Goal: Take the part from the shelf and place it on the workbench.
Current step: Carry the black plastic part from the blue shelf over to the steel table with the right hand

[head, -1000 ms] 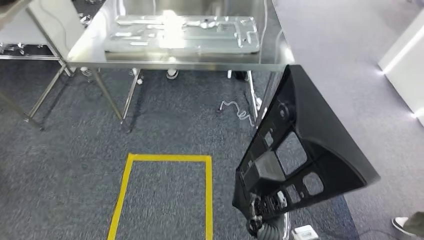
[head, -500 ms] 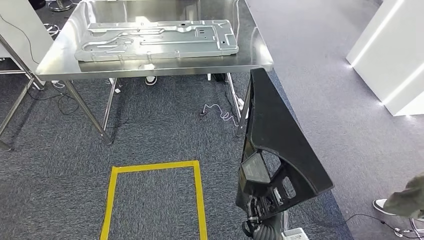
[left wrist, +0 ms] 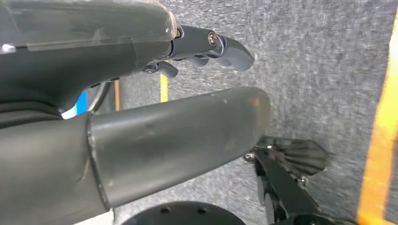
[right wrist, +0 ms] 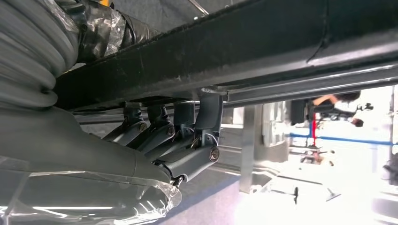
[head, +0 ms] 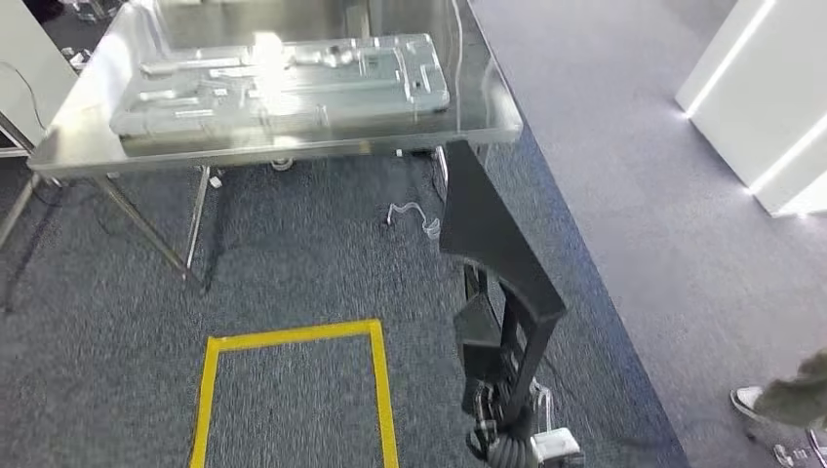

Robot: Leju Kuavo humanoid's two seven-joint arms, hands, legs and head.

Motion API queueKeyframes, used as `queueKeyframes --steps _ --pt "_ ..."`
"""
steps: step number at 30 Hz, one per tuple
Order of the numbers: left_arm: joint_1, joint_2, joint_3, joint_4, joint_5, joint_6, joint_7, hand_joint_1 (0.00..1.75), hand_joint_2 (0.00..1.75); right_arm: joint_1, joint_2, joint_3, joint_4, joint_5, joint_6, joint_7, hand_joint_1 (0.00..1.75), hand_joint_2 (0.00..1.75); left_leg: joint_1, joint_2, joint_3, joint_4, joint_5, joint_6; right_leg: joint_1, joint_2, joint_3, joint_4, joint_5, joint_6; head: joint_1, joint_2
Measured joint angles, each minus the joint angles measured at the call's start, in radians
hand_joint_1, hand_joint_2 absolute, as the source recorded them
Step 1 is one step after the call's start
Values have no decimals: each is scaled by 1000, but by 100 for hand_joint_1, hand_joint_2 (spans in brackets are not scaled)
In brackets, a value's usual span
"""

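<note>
Probably a factory workshop or test hall: a steel bench (head: 293, 136) carrying a pressed metal panel (head: 283, 83), grey carpet (head: 293, 263) marked with yellow tape (head: 293, 336).

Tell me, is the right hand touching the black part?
Touching. The right wrist view shows the right hand with its fingers hooked up against the black part, gripping its edge with no gap.

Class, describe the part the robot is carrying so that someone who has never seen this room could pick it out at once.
Start at the shiny steel workbench at the top of the head view, then drop to its near right corner. Rising there from the robot's right hand is the black plastic part, a flat angular panel with cut-outs. Unlike the silver stamped metal sheet on the bench, it is matte black and off the table.
</note>
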Motion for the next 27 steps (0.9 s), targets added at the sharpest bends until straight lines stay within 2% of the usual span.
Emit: queueKeyframes --steps 3,4,5,7,8,10,11,12,14,15,17,18,19,20,21,22,23,24,25,27 --pt "0 0 1 0 -4 -1 1 0 0 -8 -8 15 9 13 -15 17 175 175 -3 -1 -110 165 -70 1 9 -15 15 -2 -13 -14 0 0" --pt "2 0 2 0 -6 -2 2 0 0 -10 -12 20 14 18 -20 24 175 175 -4 0 -135 185 -72 0 13 -19 19 -1 -18 -16 0 0" --pt "4 1 2 0 -7 -2 2 0 0 -11 -15 24 18 22 -25 29 175 175 -4 0 -141 170 -49 1 15 -23 24 0 -23 -17 0 0" --pt "6 3 4 0 -9 -2 3 0 0 -14 -20 31 25 26 -34 39 175 175 -9 14 -110 57 37 10 18 -34 35 4 -33 -14 0 0" --pt "5 4 4 0 -10 -2 4 0 0 -16 -23 34 29 27 -38 44 175 175 -14 25 -95 3 59 15 20 -40 40 7 -37 -11 0 0" --pt "1 5 4 0 -11 -3 4 0 0 -19 -29 41 35 30 -47 55 175 175 -21 42 -84 -46 69 23 22 -54 45 11 -46 -1 1 0" --pt "1 5 5 0 -12 -3 4 0 0 -20 -31 44 39 31 -53 62 175 175 -23 38 -87 -46 68 26 23 -61 48 12 -48 5 1 0" --pt "1 5 6 0 -13 -4 4 0 0 -21 -33 47 42 33 -58 69 175 175 -20 32 -84 -50 82 31 24 -68 50 12 -52 12 0 0" --pt "4 4 9 0 -14 -5 4 0 0 -24 -37 51 48 30 -65 79 175 175 -13 19 -78 -61 105 42 21 -56 49 31 -73 25 1 0" --pt "3 4 11 0 -15 -5 4 0 0 -25 -39 53 51 26 -67 82 175 175 -9 14 -76 -66 110 47 18 -41 37 63 -97 32 1 0" --pt "3 3 15 0 -18 -6 5 0 0 -26 -44 57 59 13 -73 84 175 175 -9 6 -78 -68 114 53 8 -14 -15 176 -160 43 1 0" --pt "3 3 16 0 -20 -7 5 0 0 -27 -47 59 63 10 -78 85 175 175 -9 2 -78 -68 114 53 4 -11 -42 231 -179 48 1 0" --pt "3 3 18 0 -22 -7 5 0 0 -27 -49 62 68 10 -83 87 175 175 -9 -2 -78 -68 114 52 1 -10 -58 262 -183 51 1 0" --pt "3 3 20 0 -23 -8 5 0 0 -27 -51 65 72 13 -88 89 175 175 -8 -6 -77 -68 113 50 -3 -10 -57 255 -165 54 1 0" --pt "3 3 21 0 -23 -9 5 0 0 -27 -53 69 76 15 -91 91 175 175 -7 -9 -74 -68 111 48 -5 -10 -38 211 -132 55 1 0" --pt "3 3 21 0 -24 -11 6 0 0 -28 -55 72 79 18 -94 93 175 175 -6 -12 -72 -68 108 44 -7 -8 -6 142 -95 54 1 0" --pt "3 3 22 0 -24 -13 6 0 0 -30 -57 75 81 20 -97 97 175 175 -6 -14 -71 -68 104 38 -7 -7 25 75 -71 52 1 0" --pt "2 3 23 0 -24 -16 6 0 0 -32 -59 79 82 22 -99 100 175 175 -7 -15 -70 -68 99 31 -5 -5 47 27 -60 47 1 0" --pt "1 3 25 0 -24 -19 6 0 0 -34 -60 82 83 23 -101 102 175 175 -7 -16 -70 -70 93 22 -2 -4 58 1 -63 40 1 0" --pt "-1 3 28 0 -24 -24 6 0 0 -37 -64 89 85 24 -108 104 175 175 -6 -16 -64 -77 85 5 5 -3 64 -7 -76 25 1 0"
